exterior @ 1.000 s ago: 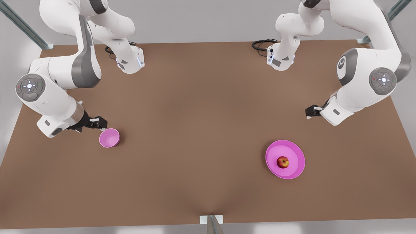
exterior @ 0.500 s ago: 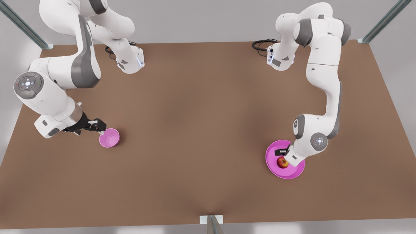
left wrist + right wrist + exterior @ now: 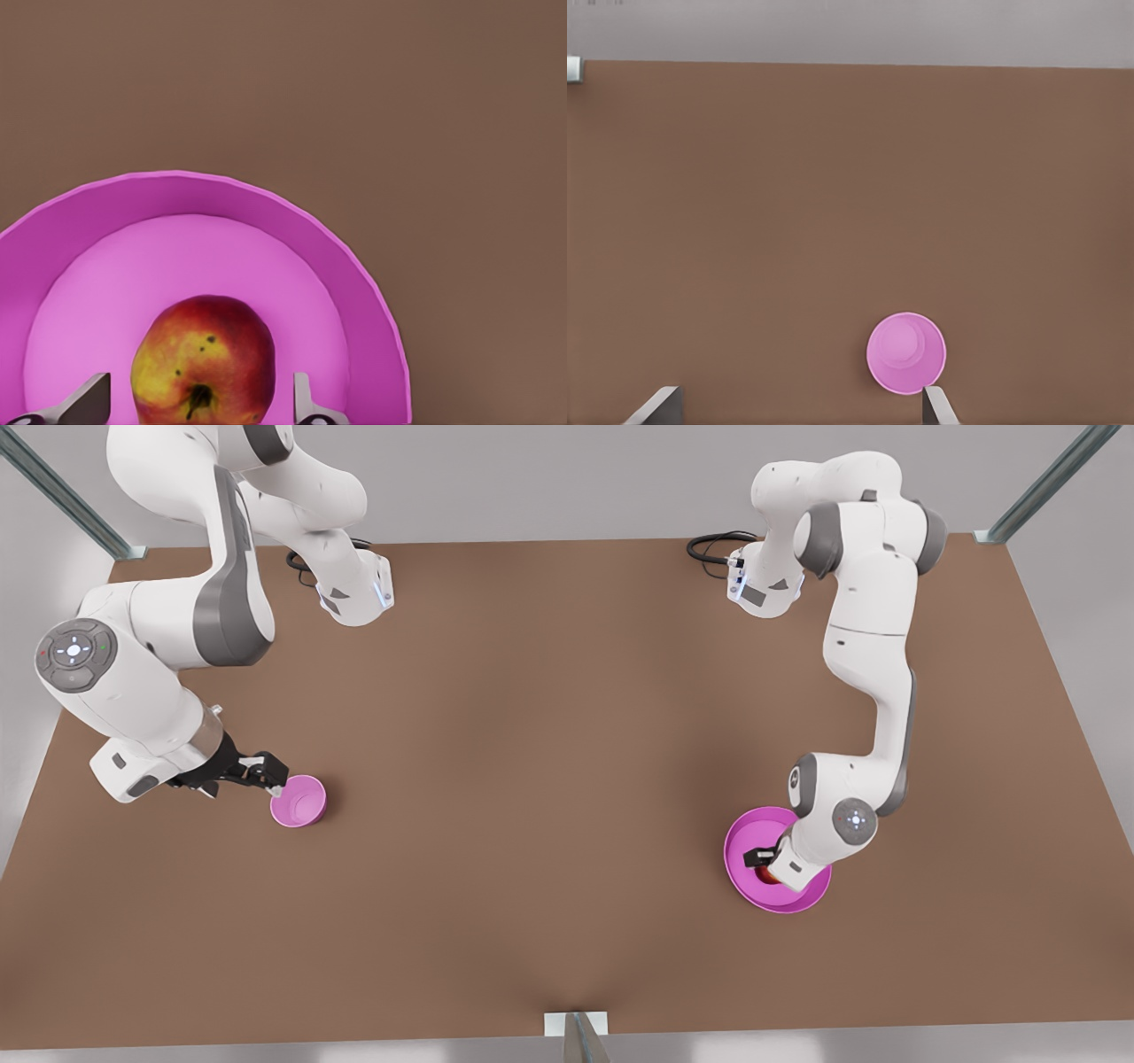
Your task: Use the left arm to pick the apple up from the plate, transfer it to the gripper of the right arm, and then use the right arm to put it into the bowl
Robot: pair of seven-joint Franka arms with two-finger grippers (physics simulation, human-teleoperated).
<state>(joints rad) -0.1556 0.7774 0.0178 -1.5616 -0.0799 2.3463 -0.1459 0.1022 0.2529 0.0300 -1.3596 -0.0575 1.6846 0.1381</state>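
Directly beneath the left end effector (image 3: 195, 403) the apple (image 3: 203, 359) sits mid-plate (image 3: 372, 292), framed between spread fingers not yet closed. Right end effector (image 3: 266, 772) waits, open and empty, beside the bowl (image 3: 299, 802), across the worktop (image 3: 532, 779).

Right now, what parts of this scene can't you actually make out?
- Front view: the apple on the plate is mostly covered by the left end effector.
- Left wrist view: the apple's underside and the finger bases are cut off by the picture's edge.
- Right wrist view: the bowl partly sits behind a finger.
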